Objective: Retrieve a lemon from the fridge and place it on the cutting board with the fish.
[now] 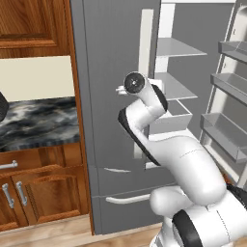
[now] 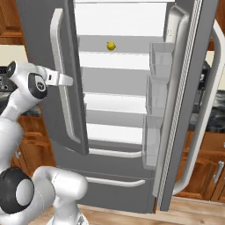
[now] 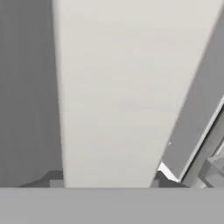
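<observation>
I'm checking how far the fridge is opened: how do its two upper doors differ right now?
The right door is swung wide, its inner bins facing the shelves; the left door is only partly open. The hand is shut on the left door's handle; the right door's handle is untouched. Both doors are grey with long white handles.

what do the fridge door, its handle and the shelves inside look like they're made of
Fridge door: flat matte grey, probably painted or brushed metal; no reflections show. Handle: smooth off-white with a soft sheen, likely plastic or coated metal. Shelves: pale and flat from this angle, possibly frosted glass or white plastic; the render leaves it open. Door bins: see-through grey, so clear plastic.
</observation>
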